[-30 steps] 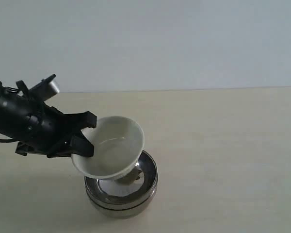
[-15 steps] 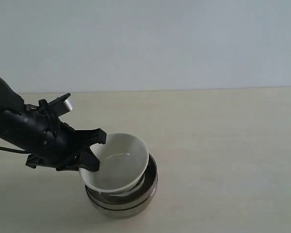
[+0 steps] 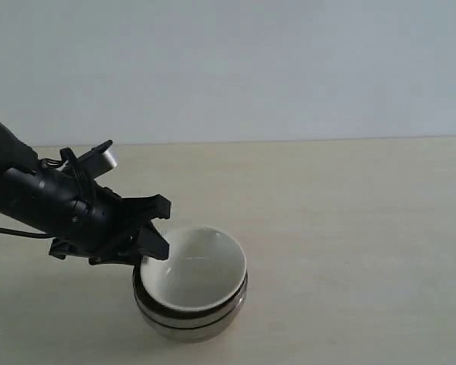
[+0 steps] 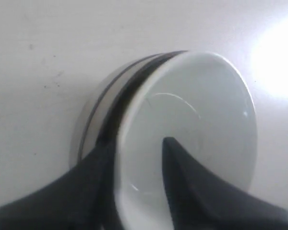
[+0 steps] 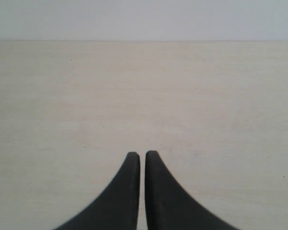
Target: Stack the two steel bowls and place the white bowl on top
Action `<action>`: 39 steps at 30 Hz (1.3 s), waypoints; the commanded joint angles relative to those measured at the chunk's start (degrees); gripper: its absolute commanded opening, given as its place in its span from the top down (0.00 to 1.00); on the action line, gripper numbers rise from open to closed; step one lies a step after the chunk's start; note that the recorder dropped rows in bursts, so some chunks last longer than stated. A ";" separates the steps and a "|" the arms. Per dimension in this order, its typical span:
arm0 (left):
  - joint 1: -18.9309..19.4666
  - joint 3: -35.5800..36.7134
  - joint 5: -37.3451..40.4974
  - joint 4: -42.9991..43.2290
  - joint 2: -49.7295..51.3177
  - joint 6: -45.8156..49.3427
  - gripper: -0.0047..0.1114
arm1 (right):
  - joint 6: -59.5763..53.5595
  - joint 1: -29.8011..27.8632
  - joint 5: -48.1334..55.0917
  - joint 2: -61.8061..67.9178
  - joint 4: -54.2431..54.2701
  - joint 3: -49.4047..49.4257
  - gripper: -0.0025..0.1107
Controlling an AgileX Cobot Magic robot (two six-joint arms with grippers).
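Lowered, white bowl (image 3: 197,270) sits in steel bowls (image 3: 186,323), left gripper (image 3: 167,228) releasing its rim.

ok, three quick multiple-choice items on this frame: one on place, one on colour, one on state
1. Where is the white bowl?
A. nested in the steel bowls
B. held in the air above them
C. upside down beside them

2. What colour is the left gripper?
A. orange
B. white
C. black

3. What state is the right gripper in?
A. wide open
B. shut, empty
C. shut on a steel bowl

Key:
1 A, its rim sits level inside the steel rims in the exterior view.
2 C, both fingers show black against the white bowl.
3 B, the right wrist view shows its fingertips almost touching with nothing between them.
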 commanded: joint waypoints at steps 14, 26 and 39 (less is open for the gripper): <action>-0.22 -2.29 5.87 -1.84 -0.68 0.70 0.53 | -0.04 -0.37 -0.18 -0.36 -0.18 0.02 0.98; -0.11 -3.55 7.57 5.83 -4.22 -4.27 0.53 | -0.04 -0.37 -0.18 -0.36 -0.18 0.02 0.98; -0.24 -3.55 12.53 8.44 -4.36 -6.60 0.53 | -0.04 -0.37 -0.18 -0.36 -0.18 0.02 0.98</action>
